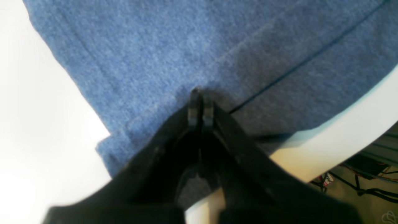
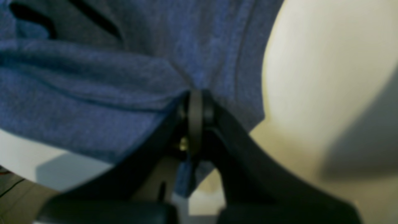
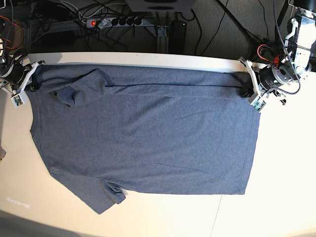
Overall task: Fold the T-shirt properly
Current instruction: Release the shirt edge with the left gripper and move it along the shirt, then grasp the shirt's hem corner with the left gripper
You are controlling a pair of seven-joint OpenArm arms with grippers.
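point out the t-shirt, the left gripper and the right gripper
T-shirt (image 3: 148,138), base view, middle of the flat body.
left gripper (image 1: 200,101), left wrist view, between its closed tips on the cloth.
right gripper (image 2: 196,105), right wrist view, at its closed tips pinching cloth.

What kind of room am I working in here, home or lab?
Most likely a lab or workshop bench: a bare white table, a power strip with loose cables behind it, and a T-shirt spread out between two clamped grippers.
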